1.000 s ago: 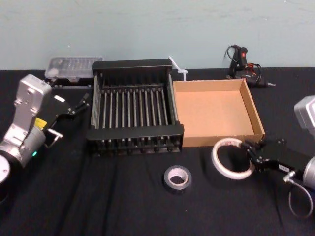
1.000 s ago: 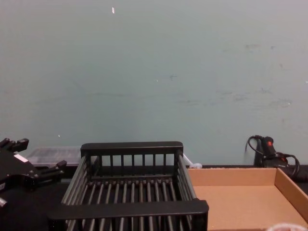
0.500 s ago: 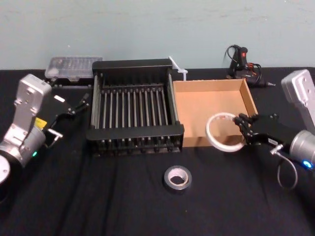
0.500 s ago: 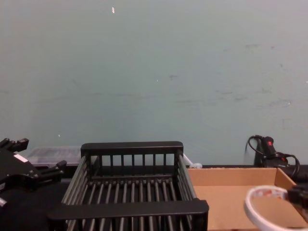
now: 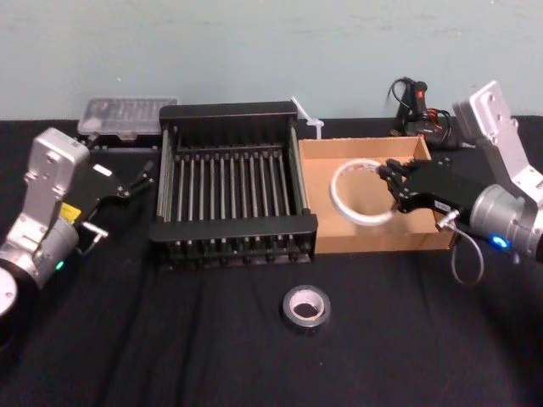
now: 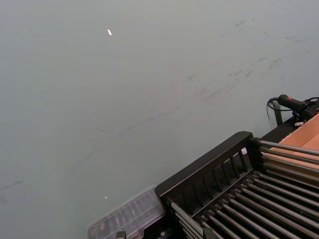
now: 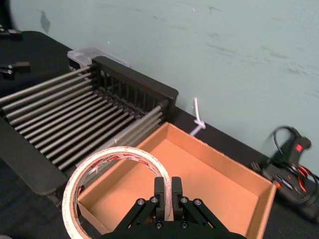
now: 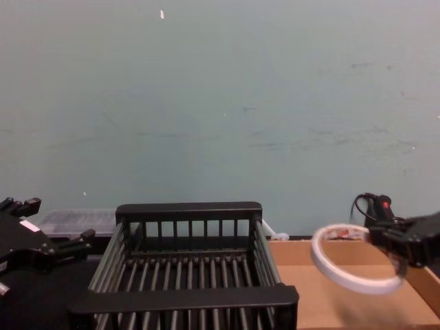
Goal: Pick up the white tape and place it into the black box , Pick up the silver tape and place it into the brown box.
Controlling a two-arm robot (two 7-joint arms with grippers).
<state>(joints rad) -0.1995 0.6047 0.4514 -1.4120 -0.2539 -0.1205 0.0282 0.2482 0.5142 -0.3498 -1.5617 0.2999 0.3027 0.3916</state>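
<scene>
We see the right gripper [image 5: 393,185], pinching the white tape [image 5: 357,192], now lifted over the brown box [image 5: 428,178]; the black box [image 5: 230,227] probably holds nothing.

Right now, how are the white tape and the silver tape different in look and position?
The white tape is a thin, wide ring with reddish print inside; the silver tape is a thicker, smaller grey roll with a dark core. The white tape is held in the air over the brown box by the right gripper, jaws shut on its rim; the silver tape lies flat on the black cloth, untouched. Both are ring-shaped rolls.
</scene>
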